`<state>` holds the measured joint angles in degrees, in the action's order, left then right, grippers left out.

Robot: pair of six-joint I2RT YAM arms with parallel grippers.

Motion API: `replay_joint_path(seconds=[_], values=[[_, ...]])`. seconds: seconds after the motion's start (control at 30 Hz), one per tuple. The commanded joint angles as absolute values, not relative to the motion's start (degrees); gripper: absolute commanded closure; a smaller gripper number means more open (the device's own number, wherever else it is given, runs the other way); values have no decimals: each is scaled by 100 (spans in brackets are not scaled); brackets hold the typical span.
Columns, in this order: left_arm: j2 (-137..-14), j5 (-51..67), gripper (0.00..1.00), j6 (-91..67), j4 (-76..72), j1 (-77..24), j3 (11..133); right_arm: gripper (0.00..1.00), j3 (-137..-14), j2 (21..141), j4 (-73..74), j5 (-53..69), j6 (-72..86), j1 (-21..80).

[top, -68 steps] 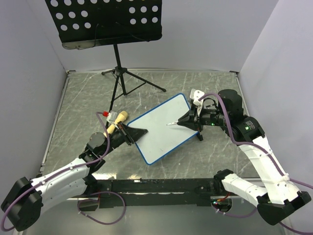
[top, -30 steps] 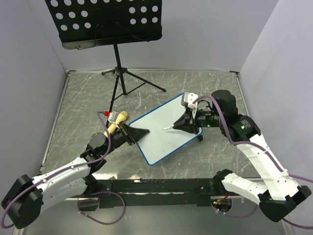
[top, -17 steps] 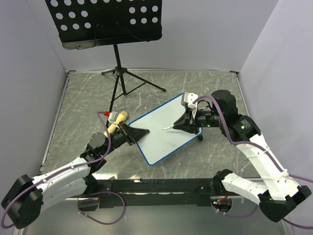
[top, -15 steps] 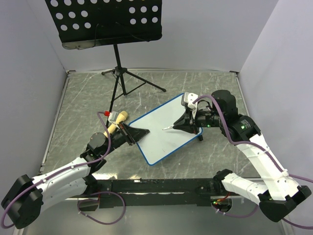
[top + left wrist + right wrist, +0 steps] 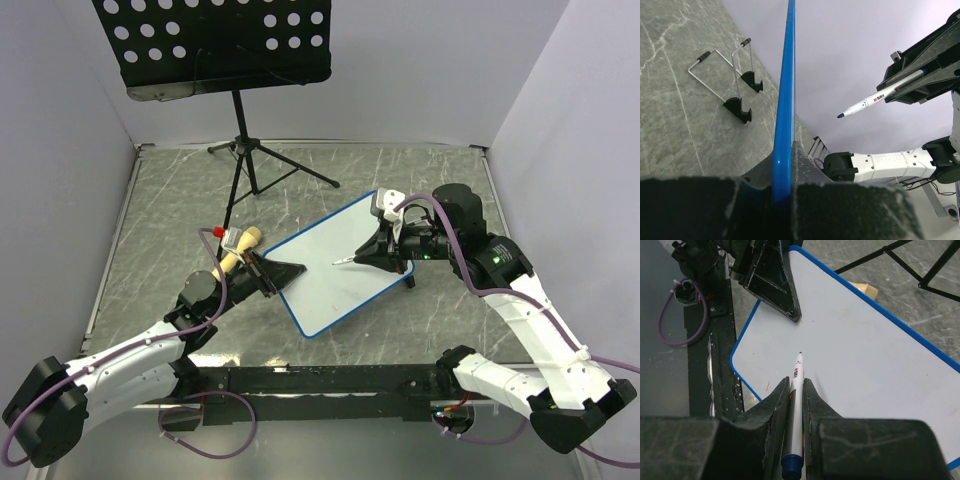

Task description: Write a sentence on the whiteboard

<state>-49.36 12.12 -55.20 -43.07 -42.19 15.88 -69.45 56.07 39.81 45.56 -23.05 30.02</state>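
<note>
Left fingers on plain blue-framed whiteboard

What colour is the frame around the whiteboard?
Blue. The whiteboard frame shows best in the left wrist view, seen edge-on as a bright blue strip.

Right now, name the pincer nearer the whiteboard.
Left. The left pincer clamps the whiteboard at its edge; the right pincer holds a marker clear of its face.
</note>
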Motion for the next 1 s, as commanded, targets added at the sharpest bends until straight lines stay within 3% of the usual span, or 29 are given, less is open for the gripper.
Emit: replay_joint_path(seconds=[0.0, 0.97], values=[[-4869, 1204, 99, -5678, -5265, -4245, 1977, 100, -7242, 5555, 3850, 4491, -2373, 3041], [-4711, 1178, 99, -5818, -5238, -4245, 1916, 100, -7365, 5616, 3920, 4359, -2505, 3050]])
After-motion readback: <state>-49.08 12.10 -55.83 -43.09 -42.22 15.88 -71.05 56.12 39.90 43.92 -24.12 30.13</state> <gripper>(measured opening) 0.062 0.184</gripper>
